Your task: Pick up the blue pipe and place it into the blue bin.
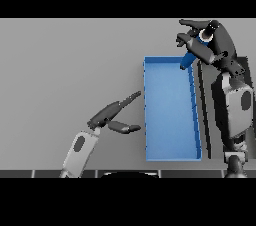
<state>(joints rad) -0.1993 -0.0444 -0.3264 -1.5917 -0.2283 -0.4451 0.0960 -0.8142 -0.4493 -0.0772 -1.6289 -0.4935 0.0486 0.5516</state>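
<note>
Two hands: right hand [196, 37] seemingly curled round the blue pipe [188, 60] above the blue bin's [172, 157] far corner; left hand [111, 115] open.

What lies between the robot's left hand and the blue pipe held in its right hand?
In the head view, the blue bin lies between the left hand and the blue pipe, which the right hand holds over the bin's far corner.

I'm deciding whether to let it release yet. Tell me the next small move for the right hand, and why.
Probably carry the blue pipe a little further left, toward the robot's left, before letting go. The right hand has its fingers curled round it at the blue bin's far right corner, and the pipe hangs right over the rim there, so a drop now might catch the wall. The left hand rests open beside the bin.
</note>
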